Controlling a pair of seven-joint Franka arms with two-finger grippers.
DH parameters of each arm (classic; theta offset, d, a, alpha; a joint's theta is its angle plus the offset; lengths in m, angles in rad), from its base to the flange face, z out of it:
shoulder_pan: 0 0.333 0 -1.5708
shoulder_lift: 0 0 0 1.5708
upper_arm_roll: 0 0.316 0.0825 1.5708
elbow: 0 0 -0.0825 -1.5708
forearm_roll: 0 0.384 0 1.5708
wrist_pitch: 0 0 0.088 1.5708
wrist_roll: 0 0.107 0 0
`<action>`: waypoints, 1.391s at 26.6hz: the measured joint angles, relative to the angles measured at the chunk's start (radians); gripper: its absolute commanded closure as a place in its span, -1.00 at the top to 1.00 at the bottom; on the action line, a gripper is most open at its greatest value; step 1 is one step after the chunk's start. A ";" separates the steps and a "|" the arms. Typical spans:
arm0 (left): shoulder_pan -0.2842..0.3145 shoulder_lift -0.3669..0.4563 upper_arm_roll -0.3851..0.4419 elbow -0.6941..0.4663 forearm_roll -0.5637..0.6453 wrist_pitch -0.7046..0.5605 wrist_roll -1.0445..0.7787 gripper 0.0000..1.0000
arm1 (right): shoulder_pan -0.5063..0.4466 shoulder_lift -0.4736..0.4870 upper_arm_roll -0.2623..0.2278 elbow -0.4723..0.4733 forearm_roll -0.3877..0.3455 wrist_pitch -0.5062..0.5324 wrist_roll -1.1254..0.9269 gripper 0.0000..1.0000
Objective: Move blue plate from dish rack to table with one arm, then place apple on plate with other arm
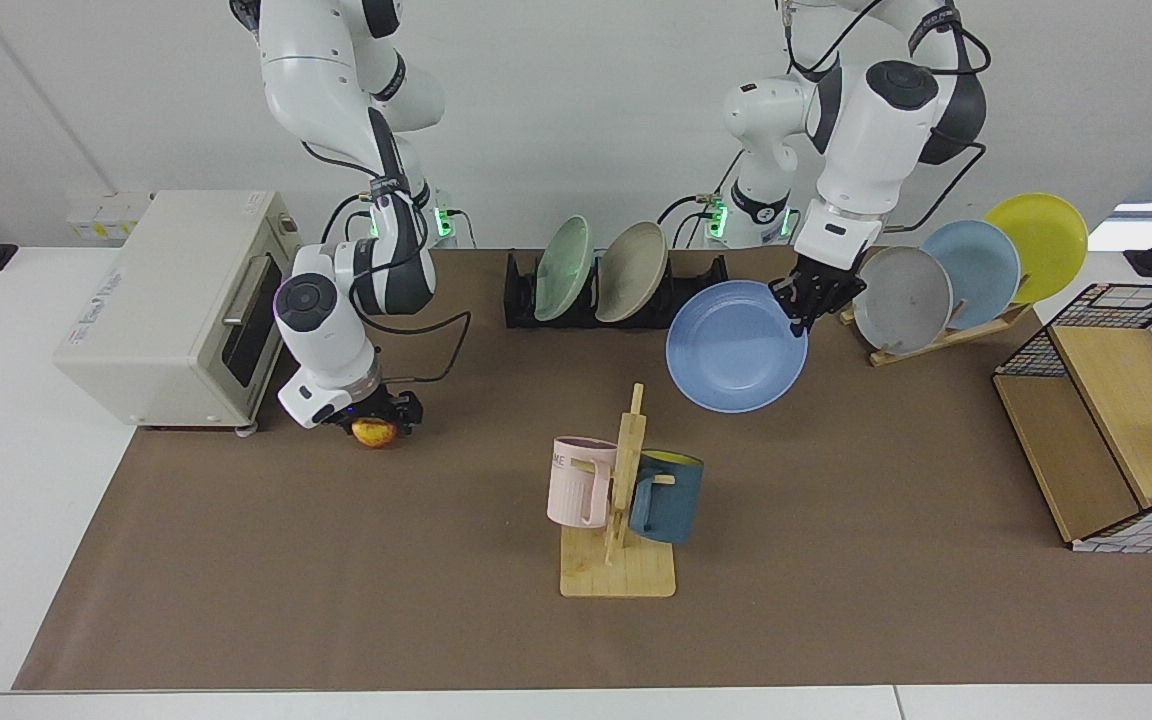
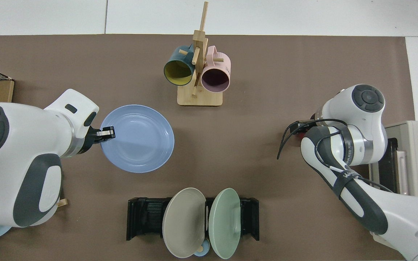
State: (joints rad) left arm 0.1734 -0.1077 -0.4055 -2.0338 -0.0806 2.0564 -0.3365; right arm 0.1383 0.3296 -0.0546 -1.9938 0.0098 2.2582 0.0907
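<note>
Apple (image 1: pixel 373 432) mostly hidden under right gripper (image 1: pixel 376 418).

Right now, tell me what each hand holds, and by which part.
The left hand grips the blue plate by its rim. The right hand is down around the apple; whether it grips cannot be told.

Your blue plate (image 1: pixel 733 346) is out of the black dish rack (image 1: pixel 521 295), tilted above the brown table (image 1: pixel 436 600), pinched at its rim. Your apple (image 1: pixel 373 432), red-yellow, sits on the mat, mostly hidden.
</note>
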 measured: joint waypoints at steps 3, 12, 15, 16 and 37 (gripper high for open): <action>-0.002 0.023 -0.012 -0.005 -0.044 0.025 -0.011 -1.00 | 0.000 0.005 0.000 0.000 0.000 0.000 0.000 -1.00; -0.132 0.135 -0.025 -0.067 -0.067 0.243 -0.149 -1.00 | 0.001 0.006 0.000 0.021 -0.002 -0.001 0.000 -1.00; -0.170 0.184 -0.027 -0.077 -0.063 0.286 -0.171 -1.00 | 0.002 0.006 -0.001 0.052 -0.002 -0.029 0.000 -1.00; -0.179 0.194 -0.027 -0.083 -0.062 0.304 -0.172 -1.00 | 0.002 0.005 -0.001 0.067 -0.003 -0.048 0.000 -1.00; -0.230 0.231 -0.011 -0.181 -0.019 0.479 -0.177 0.99 | 0.032 -0.248 -0.001 0.216 -0.060 -0.463 0.000 -1.00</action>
State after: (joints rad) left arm -0.0566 0.1229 -0.4168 -2.2152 -0.1000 2.5356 -0.5135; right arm 0.1699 0.0814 -0.0557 -1.7775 -0.0506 1.7956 0.0907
